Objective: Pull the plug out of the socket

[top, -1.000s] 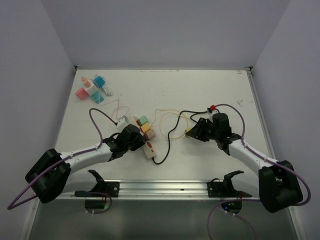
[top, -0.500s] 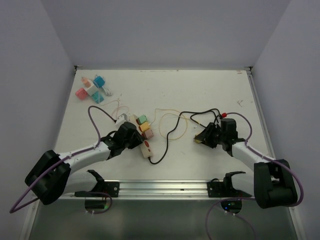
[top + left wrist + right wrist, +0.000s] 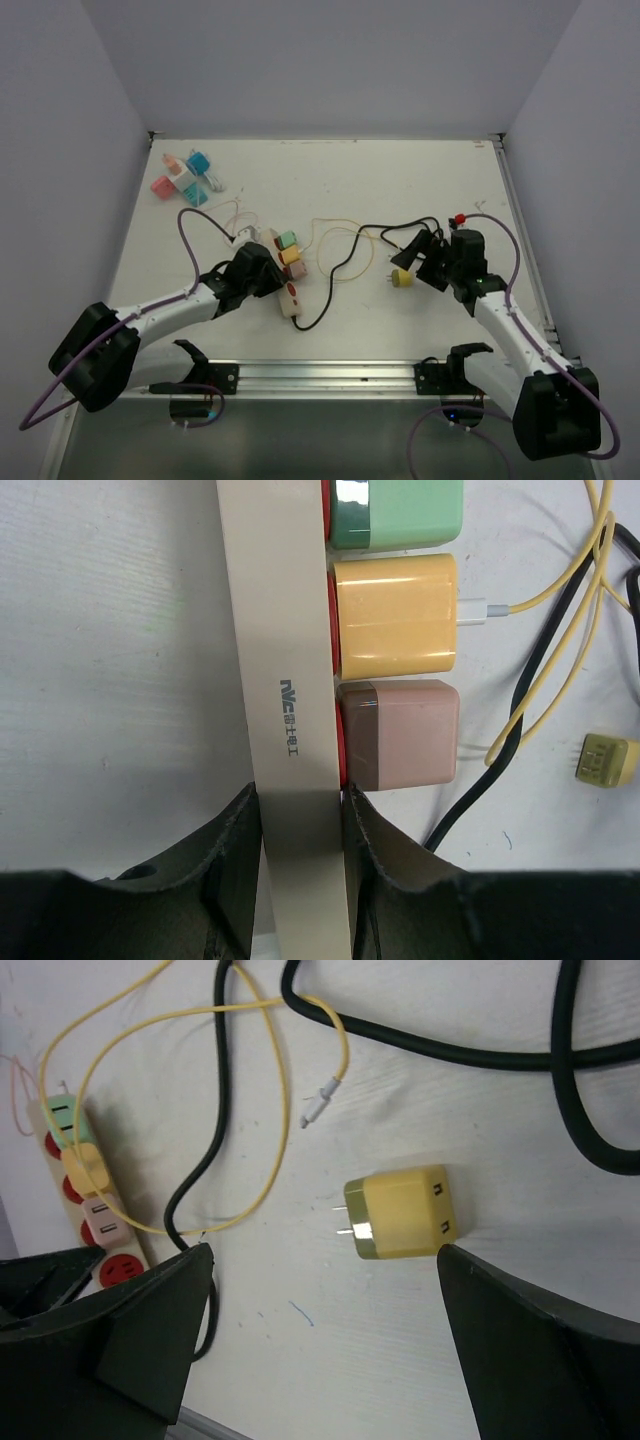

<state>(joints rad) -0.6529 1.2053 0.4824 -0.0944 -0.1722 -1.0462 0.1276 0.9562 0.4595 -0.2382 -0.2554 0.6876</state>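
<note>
A beige socket strip (image 3: 293, 296) (image 3: 289, 670) lies left of centre. Plugged into it are a green (image 3: 397, 512), a yellow (image 3: 395, 615) and a pink adapter (image 3: 399, 735). My left gripper (image 3: 262, 276) (image 3: 300, 825) is shut on the strip's near end, one finger on each long side. A loose yellow plug (image 3: 401, 278) (image 3: 403, 1213) (image 3: 607, 759) lies on the table, its prongs pointing towards the strip. My right gripper (image 3: 421, 262) (image 3: 325, 1250) is open, its fingers spread wide; the plug lies close to one fingertip, apart from both.
A black cable (image 3: 340, 272) (image 3: 450, 1050) and a thin yellow cable (image 3: 335, 235) (image 3: 250, 1090) loop between the strip and the right gripper. A cluster of coloured adapters (image 3: 183, 178) sits at the back left. Walls enclose the table on three sides.
My right gripper has opened and let go of the yellow plug, which now lies on the table. The right arm drew back to the right. The left gripper keeps its hold on the strip.
</note>
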